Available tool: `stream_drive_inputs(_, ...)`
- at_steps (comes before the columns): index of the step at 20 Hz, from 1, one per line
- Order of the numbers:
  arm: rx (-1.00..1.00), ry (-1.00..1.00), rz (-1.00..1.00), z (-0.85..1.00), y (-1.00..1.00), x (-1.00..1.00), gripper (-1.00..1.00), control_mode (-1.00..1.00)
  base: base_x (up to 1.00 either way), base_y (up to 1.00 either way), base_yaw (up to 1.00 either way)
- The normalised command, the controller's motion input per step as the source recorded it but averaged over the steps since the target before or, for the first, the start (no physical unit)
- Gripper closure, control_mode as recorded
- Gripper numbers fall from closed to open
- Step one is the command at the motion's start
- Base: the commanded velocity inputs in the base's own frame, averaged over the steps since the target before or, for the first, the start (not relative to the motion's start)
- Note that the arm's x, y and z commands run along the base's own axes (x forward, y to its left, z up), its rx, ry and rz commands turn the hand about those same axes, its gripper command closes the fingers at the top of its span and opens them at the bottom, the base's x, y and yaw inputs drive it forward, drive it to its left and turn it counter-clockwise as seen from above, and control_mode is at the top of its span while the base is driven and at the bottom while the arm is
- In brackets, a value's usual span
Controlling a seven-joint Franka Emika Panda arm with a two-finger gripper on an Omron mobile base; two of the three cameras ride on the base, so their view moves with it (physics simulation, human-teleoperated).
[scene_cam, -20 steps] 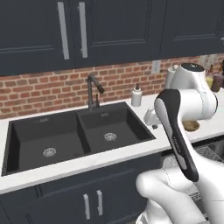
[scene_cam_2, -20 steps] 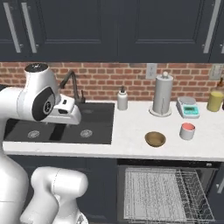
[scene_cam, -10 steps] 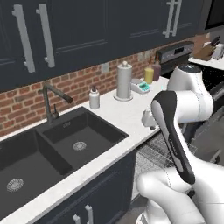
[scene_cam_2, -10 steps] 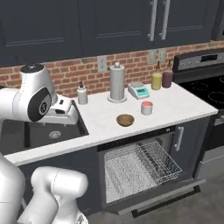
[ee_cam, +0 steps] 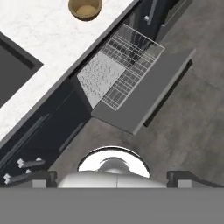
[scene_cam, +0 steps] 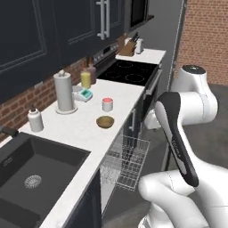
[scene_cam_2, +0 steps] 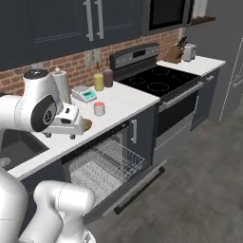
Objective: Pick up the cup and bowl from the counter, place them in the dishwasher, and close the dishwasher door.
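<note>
The bowl [scene_cam: 105,121] sits upright on the white surface [scene_cam: 84,129] near its front edge, and the hand view, looking straight down into it [ee_cam: 85,8], shows only its bare wooden inside. The cup [scene_cam: 107,104] stands just behind it, apart from it, its red-pink top up; what it holds, if anything, is too small to tell. Below them the dishwasher [scene_cam_2: 109,168] is open, its door dropped flat and its wire rack [scene_cam: 124,161] pulled out over the door with nothing in it, as the hand view confirms from above [ee_cam: 118,72]. The right base view shows the pincer [scene_cam_2: 60,135] hanging over the floor in front of the surface, holding nothing; its two dark tips stand wide apart at the bottom corners of the hand view. The left base view adds the black sink [scene_cam: 31,182] and a white paper-towel roll [scene_cam: 64,92] to the left of the cup.
</note>
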Motion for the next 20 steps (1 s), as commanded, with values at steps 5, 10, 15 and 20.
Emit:
stream_drive_inputs(5,0.00,0.00,0.00,0.00,0.00,0.00,-1.00,1.00,0.27,0.13,-0.26)
stream_drive_inputs(10,0.00,0.00,0.00,0.00,0.00,0.00,-1.00,1.00,0.65,0.45,-0.10)
stream_drive_inputs(15,0.00,0.00,0.00,0.00,0.00,0.00,-1.00,1.00,0.70,0.17,-0.08)
stream_drive_inputs(20,0.00,0.00,0.00,0.00,0.00,0.00,-1.00,1.00,0.66,-0.08,-0.03)
